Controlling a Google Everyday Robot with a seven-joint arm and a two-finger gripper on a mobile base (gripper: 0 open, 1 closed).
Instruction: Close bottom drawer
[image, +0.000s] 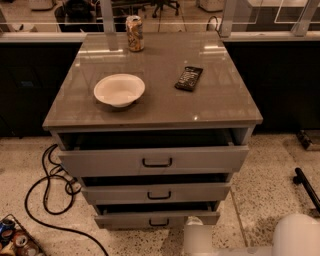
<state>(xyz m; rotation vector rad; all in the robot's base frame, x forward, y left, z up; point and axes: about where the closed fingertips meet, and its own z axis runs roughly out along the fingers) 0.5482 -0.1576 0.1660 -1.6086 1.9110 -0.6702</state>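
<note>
Gripper (198, 234), open or shut I cannot tell, is hovering near-right of the stiff, rail-guided bottom drawer (125, 219), which is likely needing a flat push by its handle (159, 223).

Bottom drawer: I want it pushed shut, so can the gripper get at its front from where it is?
Probably yes. The gripper sits low, directly in front of the bottom drawer, just right of its handle, and nothing stands between them.
</note>
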